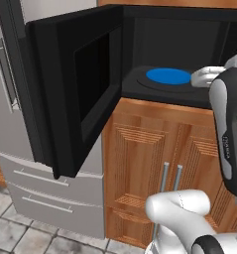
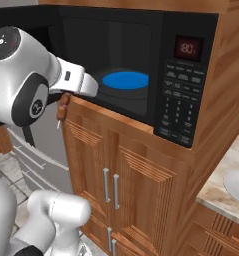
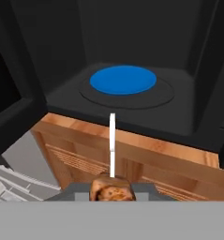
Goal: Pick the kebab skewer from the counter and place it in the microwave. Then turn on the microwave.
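The black microwave (image 1: 140, 30) stands open, its door (image 1: 65, 94) swung out to the left. A blue round plate (image 3: 123, 79) lies on its floor. My gripper (image 3: 111, 191) hovers just in front of the opening, above the wooden cabinet edge, and is shut on the kebab skewer (image 3: 112, 140). A brown-orange chunk sits between the fingers and the thin white stick points toward the plate. From the right base view the skewer (image 2: 62, 107) hangs under my hand at the microwave's front left corner. A strip of beige counter (image 2: 216, 192) shows at the lower right.
The button panel (image 2: 178, 105) and red display (image 2: 187, 48) are on the microwave's right side. Wooden cabinet doors (image 1: 154, 163) with metal handles fill the space below. A grey fridge (image 1: 6, 99) stands behind the open door on the left.
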Robot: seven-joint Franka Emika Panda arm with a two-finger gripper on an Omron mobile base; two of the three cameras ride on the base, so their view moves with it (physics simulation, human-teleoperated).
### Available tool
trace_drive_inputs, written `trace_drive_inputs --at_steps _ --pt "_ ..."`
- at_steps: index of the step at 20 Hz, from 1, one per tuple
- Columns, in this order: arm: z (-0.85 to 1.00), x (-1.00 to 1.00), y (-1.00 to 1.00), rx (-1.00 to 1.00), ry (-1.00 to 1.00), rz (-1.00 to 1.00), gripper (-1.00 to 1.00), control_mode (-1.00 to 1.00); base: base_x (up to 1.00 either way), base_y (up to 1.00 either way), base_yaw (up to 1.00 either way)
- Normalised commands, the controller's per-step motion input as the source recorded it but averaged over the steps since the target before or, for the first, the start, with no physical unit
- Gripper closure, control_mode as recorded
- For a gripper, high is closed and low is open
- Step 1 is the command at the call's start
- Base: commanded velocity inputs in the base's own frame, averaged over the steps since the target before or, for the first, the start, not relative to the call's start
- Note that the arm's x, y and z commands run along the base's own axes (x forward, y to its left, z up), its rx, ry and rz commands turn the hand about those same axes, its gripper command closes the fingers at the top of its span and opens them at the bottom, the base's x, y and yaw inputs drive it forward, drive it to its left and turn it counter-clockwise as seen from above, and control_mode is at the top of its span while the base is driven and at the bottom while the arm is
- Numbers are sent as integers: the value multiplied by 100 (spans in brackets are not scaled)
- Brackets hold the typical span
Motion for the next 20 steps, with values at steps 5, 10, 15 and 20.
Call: trace_drive_inputs --at_steps 5,10,15,20 --pt "0 55 0 0 0 0 100 -100 0 0 0" --pt "0 59 0 0 0 0 100 -100 0 0 0" --pt "-7 54 -1 0 0 0 100 -100 0 0 0" --pt "-26 38 -8 0 -6 0 100 -100 0 0 0"
